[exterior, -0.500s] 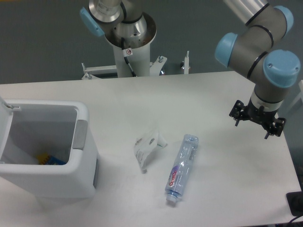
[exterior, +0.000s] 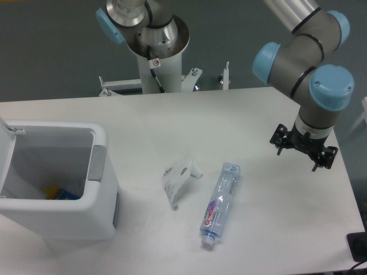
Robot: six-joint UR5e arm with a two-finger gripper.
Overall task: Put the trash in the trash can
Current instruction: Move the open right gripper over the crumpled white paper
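Observation:
The crumpled clear-and-white wrapper (exterior: 179, 179) lies on the white table near its middle. The clear plastic bottle (exterior: 220, 204) with a blue-pink label lies just right of it, white cap toward the front edge. The white trash can (exterior: 63, 180) stands at the left with its lid swung open; something blue and yellow shows inside. My gripper (exterior: 304, 150) hangs above the table at the right, well right of the bottle and apart from it. Its fingers point down, spread apart, and hold nothing.
The robot's base column (exterior: 156, 51) stands behind the table's far edge, with metal brackets (exterior: 195, 77) beside it. A dark object (exterior: 358, 246) sits at the front right corner by the table edge.
My gripper and arm have moved a little to the left and slightly down, toward the bottle. The trash and the can have not moved.

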